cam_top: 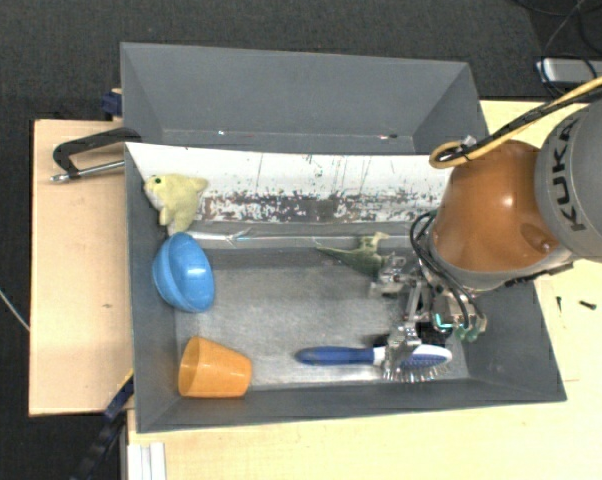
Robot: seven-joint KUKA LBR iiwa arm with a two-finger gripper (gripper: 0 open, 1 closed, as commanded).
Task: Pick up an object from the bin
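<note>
The arm reaches into the grey metal bin [281, 93] from the right, its rounded orange wrist cover [486, 213] hanging over the bin's right end. Below that cover the pincer [405, 352] is down at the bin floor, right on the white neck of a blue hairbrush [326, 356]. From where I stand I cannot tell whether the pincer is clenched on the brush or released; cables and metal parts crowd that spot.

Take the orange plastic cup [213, 368] as the marker. It lies on its side in the bin's near left corner, its open mouth towards the left. The hairbrush lies flat along the same near wall, well to the right of the cup. Its blue handle points back at the cup, and its bristled head is at the end away from the cup, just past the pincer.

Just behind the cup, against the left wall, sits a blue rounded egg-shaped thing [184, 271]. Further back from the cup, in the far left corner, there is a pale yellow soft toy [176, 200]. Off to the right of the cup and further back, near the middle of the floor, lies a small green toy dinosaur [359, 255], close beside the arm's wrist.
</note>
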